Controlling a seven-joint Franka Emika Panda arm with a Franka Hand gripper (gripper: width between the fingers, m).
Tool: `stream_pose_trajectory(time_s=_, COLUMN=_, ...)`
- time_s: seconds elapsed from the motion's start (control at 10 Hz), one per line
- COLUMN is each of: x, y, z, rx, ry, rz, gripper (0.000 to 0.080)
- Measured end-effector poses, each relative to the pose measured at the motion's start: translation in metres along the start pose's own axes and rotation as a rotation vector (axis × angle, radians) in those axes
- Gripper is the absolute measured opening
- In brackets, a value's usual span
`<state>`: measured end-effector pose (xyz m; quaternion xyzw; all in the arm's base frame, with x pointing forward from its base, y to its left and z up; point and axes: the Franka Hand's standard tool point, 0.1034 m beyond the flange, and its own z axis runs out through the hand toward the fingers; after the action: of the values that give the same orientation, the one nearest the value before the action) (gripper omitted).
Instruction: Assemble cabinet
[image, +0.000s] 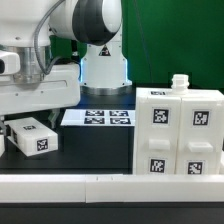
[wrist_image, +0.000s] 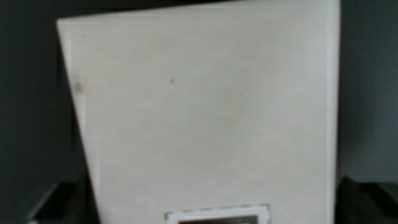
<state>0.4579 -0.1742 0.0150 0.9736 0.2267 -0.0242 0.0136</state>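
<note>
White rail (image: 110, 184) in front, tagged cabinet (image: 180, 132) behind, no legible writing

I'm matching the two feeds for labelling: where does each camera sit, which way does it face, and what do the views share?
Exterior view: off the arm, low at the table's edge, facing across the cabinet, the marker board and a small loose white part toward the arm's base; the arm's links show, the fingers only partly.
Wrist view: on the wrist, close against a plain white panel with a tag at one edge; dark fingers visible at both lower corners.
Shared: white tagged parts, but which part the wrist view faces cannot be told.
</note>
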Motion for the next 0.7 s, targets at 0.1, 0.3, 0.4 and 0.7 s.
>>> stream_pose_trajectory(time_s=0.1, x=0.000, y=0.000, z=0.000, rx=0.000, ry=0.000, rz=0.001, gripper=0.0572)
stream_pose_trajectory(time_s=0.3, x=0.000, y=0.000, z=-0.001, rx=0.001, ry=0.001, rz=0.016, gripper=0.0554)
stream_pose_trajectory(time_s=0.4, x=0.008, y=-0.007, z=-0.011, rx=0.009, ry=0.011, rz=0.117, gripper=0.0554)
stream_pose_trajectory(time_s=0.7, x=0.049, y=-0.041, z=-0.079, rx=0.051, ry=-0.001, rz=0.234, gripper=0.0554)
